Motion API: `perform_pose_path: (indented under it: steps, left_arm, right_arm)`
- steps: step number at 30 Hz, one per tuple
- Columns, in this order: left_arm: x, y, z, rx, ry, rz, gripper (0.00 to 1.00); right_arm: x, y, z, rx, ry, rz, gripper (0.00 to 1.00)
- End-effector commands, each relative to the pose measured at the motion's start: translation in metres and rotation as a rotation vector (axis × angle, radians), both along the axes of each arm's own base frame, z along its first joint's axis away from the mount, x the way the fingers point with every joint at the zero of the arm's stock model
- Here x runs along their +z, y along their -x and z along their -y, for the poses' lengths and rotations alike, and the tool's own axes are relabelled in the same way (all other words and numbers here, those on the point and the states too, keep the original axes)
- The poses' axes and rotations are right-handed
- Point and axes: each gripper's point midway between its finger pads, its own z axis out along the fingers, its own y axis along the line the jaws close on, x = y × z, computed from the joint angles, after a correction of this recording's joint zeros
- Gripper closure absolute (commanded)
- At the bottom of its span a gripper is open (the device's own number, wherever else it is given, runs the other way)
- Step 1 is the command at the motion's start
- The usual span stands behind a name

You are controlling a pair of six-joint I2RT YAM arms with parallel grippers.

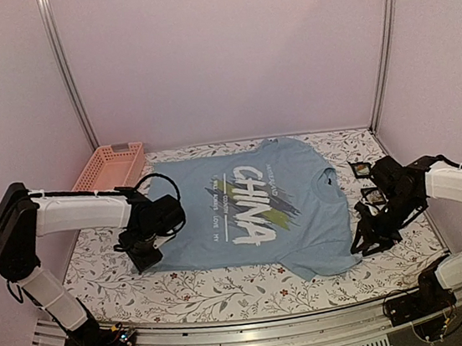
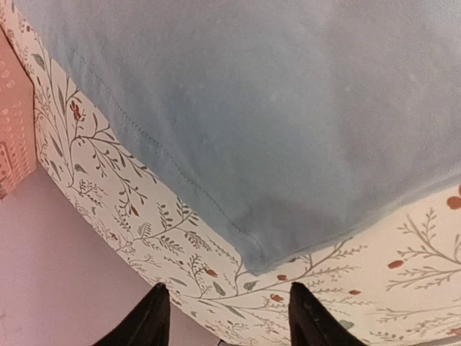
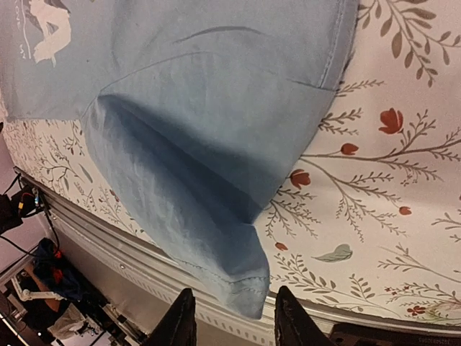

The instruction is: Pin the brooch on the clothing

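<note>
Inside a pale pink-walled booth, a floral tablecloth [image 1: 229, 295] carries the light blue T-shirt [image 1: 212, 226], spread flat at the centre with its white "CHINA" print facing up. A pink basket [image 1: 110, 167] sits in the far left corner. Small black square frames [image 1: 360, 169] lie just off the shirt's right side, beside the right arm. The left gripper [image 1: 143, 260] hangs at the shirt's left corner. In its wrist view its fingers [image 2: 148, 324] are apart with only bare cloth between them. The right gripper [image 1: 369, 243] stands near the front right sleeve [image 3: 202, 209], fingers [image 3: 181, 321] parted. The sleeve's hem sits just ahead of the gap, and contact cannot be told. Open cloth borders the shirt front and left, up to the metal rail [image 1: 259, 330]. The brooch cannot be picked out in any view.
</note>
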Motion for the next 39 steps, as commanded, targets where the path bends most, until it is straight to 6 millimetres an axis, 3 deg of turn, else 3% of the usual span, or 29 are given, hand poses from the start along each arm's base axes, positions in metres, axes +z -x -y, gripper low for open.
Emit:
perform_pose_path:
  steps: [1,6,8,10,12,13,15,18,20,25,28,34,37,39]
  left_arm:
    - [-0.003,0.013,-0.003,0.025,-0.030,-0.046,0.36]
    - [0.013,-0.005,-0.013,0.066,-0.084,0.068,0.28]
    - [0.022,-0.015,-0.015,0.092,-0.085,0.119,0.28]
    - [0.031,-0.024,-0.021,0.125,-0.086,0.166,0.28]
    - [0.042,-0.033,-0.025,0.143,-0.085,0.215,0.28]
    - [0.045,-0.035,-0.025,0.146,-0.079,0.232,0.28]
    - [0.050,-0.036,-0.025,0.150,-0.068,0.250,0.28]
    - [0.052,-0.035,-0.028,0.154,-0.064,0.259,0.28]
    - [0.051,-0.033,-0.030,0.153,-0.070,0.254,0.28]
    - [0.049,-0.032,-0.032,0.154,-0.071,0.251,0.27]
    - [0.049,-0.032,-0.031,0.152,-0.070,0.248,0.27]
    - [0.050,-0.032,-0.030,0.148,-0.059,0.247,0.27]
    - [0.051,-0.032,-0.029,0.145,-0.049,0.252,0.27]
    - [0.051,-0.032,-0.029,0.144,-0.049,0.251,0.27]
  right_arm:
    - [0.005,-0.036,0.010,-0.049,0.102,0.126,0.59]
    - [0.053,-0.091,0.022,-0.100,0.271,0.378,0.62]
    - [0.071,-0.097,-0.008,-0.034,0.263,0.495,0.68]
    - [0.074,-0.080,-0.064,0.124,0.139,0.551,0.76]
    - [0.065,-0.044,-0.120,0.329,0.001,0.545,0.80]
    - [0.057,-0.027,-0.139,0.418,-0.016,0.527,0.81]
    - [0.028,-0.008,-0.152,0.537,0.067,0.493,0.84]
    - [-0.016,-0.001,-0.147,0.603,0.221,0.423,0.85]
    - [-0.031,0.000,-0.147,0.618,0.258,0.397,0.84]
    - [-0.050,-0.006,-0.140,0.620,0.324,0.395,0.72]
    - [-0.062,-0.004,-0.137,0.638,0.346,0.378,0.71]
    - [-0.088,0.008,-0.119,0.662,0.406,0.302,0.77]
    - [-0.093,0.008,-0.105,0.667,0.468,0.288,0.94]
    - [-0.088,0.022,-0.117,0.699,0.386,0.245,1.00]
